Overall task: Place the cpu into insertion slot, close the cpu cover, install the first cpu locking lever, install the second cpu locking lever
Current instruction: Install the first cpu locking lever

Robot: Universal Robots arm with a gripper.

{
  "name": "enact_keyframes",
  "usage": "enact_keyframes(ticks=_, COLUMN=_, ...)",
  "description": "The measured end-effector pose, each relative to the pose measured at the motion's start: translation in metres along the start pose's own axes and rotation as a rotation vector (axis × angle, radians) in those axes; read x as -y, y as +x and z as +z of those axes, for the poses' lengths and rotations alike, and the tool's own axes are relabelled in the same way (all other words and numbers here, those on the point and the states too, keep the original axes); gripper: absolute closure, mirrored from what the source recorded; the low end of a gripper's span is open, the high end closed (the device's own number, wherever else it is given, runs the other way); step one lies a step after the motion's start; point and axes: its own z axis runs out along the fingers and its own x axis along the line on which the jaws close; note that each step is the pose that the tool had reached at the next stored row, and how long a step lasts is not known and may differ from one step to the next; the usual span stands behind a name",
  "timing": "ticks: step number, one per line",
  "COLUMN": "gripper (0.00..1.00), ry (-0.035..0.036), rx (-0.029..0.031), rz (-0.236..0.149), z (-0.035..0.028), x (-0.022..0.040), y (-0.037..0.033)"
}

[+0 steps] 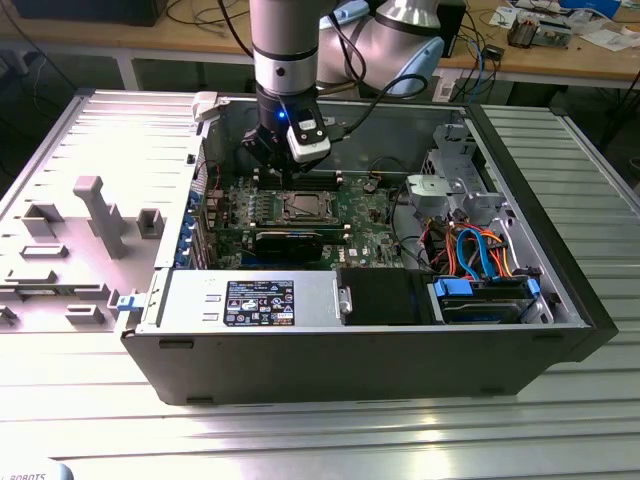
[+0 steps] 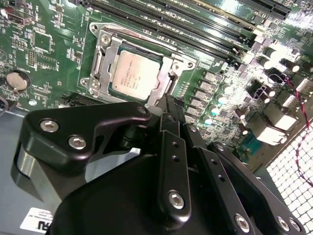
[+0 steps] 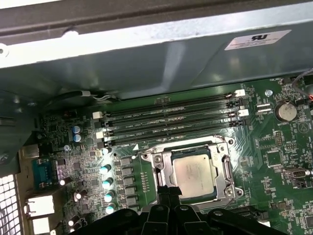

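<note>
black end effector (image 2: 168,105) links crowd the second wrist view, fingers drawn together to a narrow tip with nothing between them, poised just over the socket's edge. beyond it the cpu (image 2: 134,73) lies flat in the insertion slot (image 3: 226,143), with the cpu cover (image 2: 108,54) down around it. whether either lever is latched i cannot tell. the risk, as i judge it: a sideways slip of the tip could gouge the capacitors (image 2: 221,99) beside the socket or bend the cover.
</note>
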Motion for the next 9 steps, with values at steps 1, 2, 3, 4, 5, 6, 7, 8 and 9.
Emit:
enact_keyframes(ticks=1, gripper=0.89, ry=-0.0002, rx=-0.0003, rz=-0.008, z=0.0, x=0.0001, y=0.0004)
enact_keyframes(ticks=2, gripper=0.89, ry=-0.0003, rx=-0.0007, rz=-0.015, z=0.0, x=0.0002, y=0.0009)
enact_keyframes(ticks=3, gripper=0.89, ry=-0.0004, rx=-0.0011, rz=-0.024, z=0.0, x=0.0002, y=0.0011)
enact_keyframes(ticks=4, gripper=0.89, ry=-0.0008, rx=-0.0018, rz=-0.038, z=0.0, x=0.0002, y=0.0013)
enact_keyframes(ticks=5, gripper=0.89, ry=-0.0008, rx=-0.0021, rz=-0.045, z=-0.0001, x=0.0003, y=0.0014)
enact_keyframes(ticks=6, gripper=0.89, ry=-0.0009, rx=-0.0021, rz=-0.045, z=-0.0001, x=0.0003, y=0.0014)
enact_keyframes(ticks=7, gripper=0.89, ry=-0.0008, rx=-0.0021, rz=-0.045, z=0.0, x=0.0003, y=0.0014)
enact_keyframes(ticks=8, gripper=0.89, ry=-0.0008, rx=-0.0021, rz=-0.045, z=0.0, x=0.0003, y=0.0015)
enact_keyframes(ticks=9, gripper=0.89, ry=-0.0008, rx=-0.0022, rz=-0.045, z=-0.0001, x=0.0003, y=0.0014)
